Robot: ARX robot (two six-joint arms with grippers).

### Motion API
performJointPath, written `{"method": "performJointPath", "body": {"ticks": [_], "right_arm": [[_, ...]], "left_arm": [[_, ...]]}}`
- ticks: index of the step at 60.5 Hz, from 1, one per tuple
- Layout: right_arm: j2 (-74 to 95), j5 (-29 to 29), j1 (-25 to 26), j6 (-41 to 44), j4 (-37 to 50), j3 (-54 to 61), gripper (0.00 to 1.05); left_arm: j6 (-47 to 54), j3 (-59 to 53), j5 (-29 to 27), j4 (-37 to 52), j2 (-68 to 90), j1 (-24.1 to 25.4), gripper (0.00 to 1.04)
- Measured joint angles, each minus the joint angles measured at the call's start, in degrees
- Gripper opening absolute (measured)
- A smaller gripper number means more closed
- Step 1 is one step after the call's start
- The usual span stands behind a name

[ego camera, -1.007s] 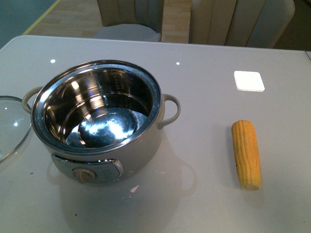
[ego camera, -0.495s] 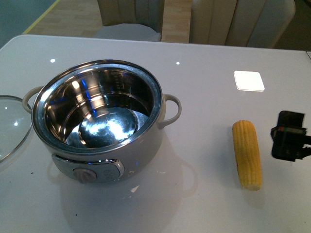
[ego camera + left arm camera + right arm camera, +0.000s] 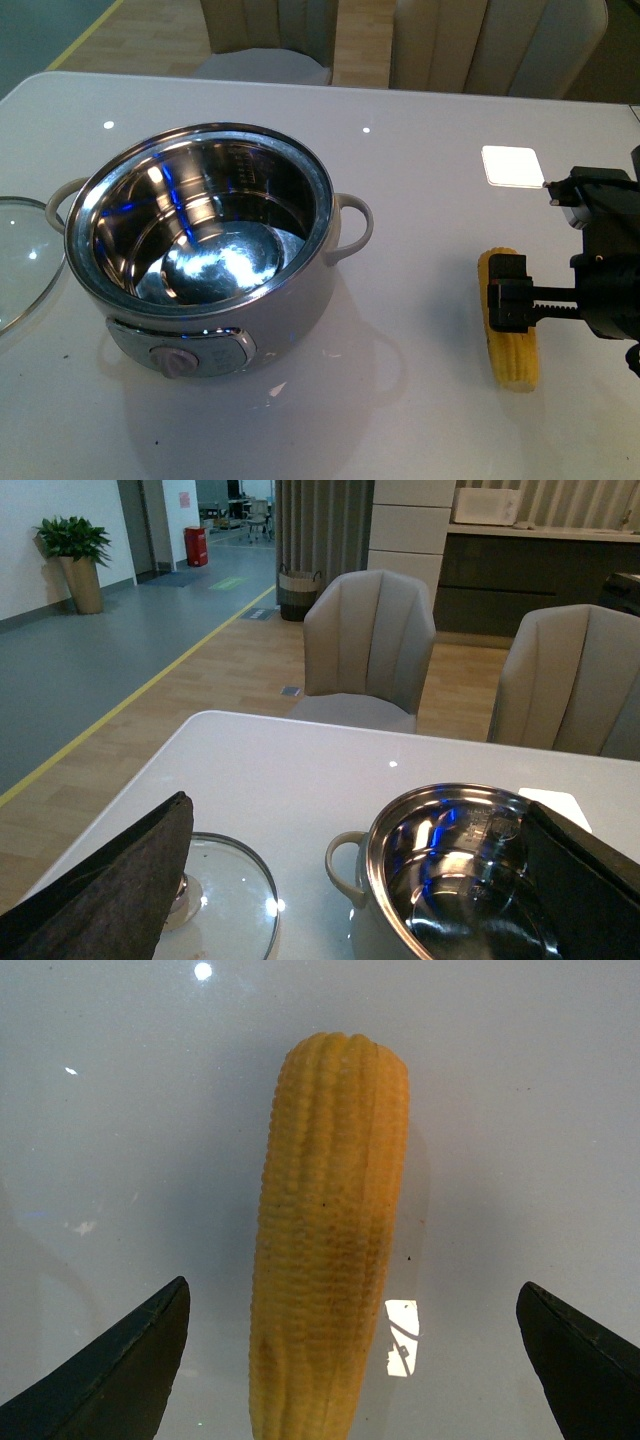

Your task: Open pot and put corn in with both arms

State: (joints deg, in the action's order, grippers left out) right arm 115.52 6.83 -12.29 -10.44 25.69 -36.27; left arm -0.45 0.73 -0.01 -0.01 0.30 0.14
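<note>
— Corn [image 3: 330, 1240]: where?
— Flat on the white table [image 3: 400, 150], right side, nearer the near edge than the far one, long axis running near to far. Well apart from the pot [image 3: 290, 320], bare tabletop between.
— Right gripper [image 3: 352, 1290]?
— Poised over the cob, spread wide, one finger on either side with clear gaps in the wrist view; no contact visible. From the front, black finger [image 3: 506, 295] overlapping the cob's far half.
— Pot?
— Left of centre, uncovered, shiny steel inside showing, beige dial [image 3: 175, 360] facing near, loop handles left and right. Open tabletop on its near and right sides.
— Lid [image 3: 20, 260]?
— Flat on the table just left of the pot, close to the left handle, cut off by the picture's left edge. Touching or not: cannot tell.
— Left gripper [image 3: 357, 800]?
— Also spread wide, holding nothing, seen only from its own wrist camera, above lid and pot, facing two chairs [image 3: 370, 640] beyond the table's far edge.
— Anything else on the right half?
— Small white square [image 3: 512, 166], farther back than the corn.
</note>
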Motion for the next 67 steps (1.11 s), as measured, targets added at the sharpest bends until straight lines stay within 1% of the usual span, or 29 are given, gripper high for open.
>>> {"method": "performJointPath", "body": {"ticks": [9, 14, 19, 21, 29, 67], "right_arm": [[3.5, -0.4, 0.0, 0.0, -1.0, -3.3, 0.96], [4.6, -2.7, -0.2, 0.0, -1.1, -4.1, 0.96], [5.3, -2.6, -0.8, 0.5, -1.3, -4.4, 0.96], [5.6, -3.7, -0.9, 0.5, -1.7, -4.4, 0.96], [6.6, -5.0, -0.9, 0.3, -3.1, -4.8, 0.96], [14.1, -3.5, -0.5, 0.0, -4.8, -9.8, 0.96]], "left_arm": [[0.0, 0.0, 0.0, 0.0, 0.0, 0.0, 0.98], [0.0, 0.0, 0.0, 0.0, 0.0, 0.0, 0.98], [0.0, 0.0, 0.0, 0.0, 0.0, 0.0, 0.98], [0.0, 0.0, 0.0, 0.0, 0.0, 0.0, 0.98], [0.0, 0.0, 0.0, 0.0, 0.0, 0.0, 0.98], [0.0, 0.0, 0.0, 0.0, 0.0, 0.0, 0.98]]}}
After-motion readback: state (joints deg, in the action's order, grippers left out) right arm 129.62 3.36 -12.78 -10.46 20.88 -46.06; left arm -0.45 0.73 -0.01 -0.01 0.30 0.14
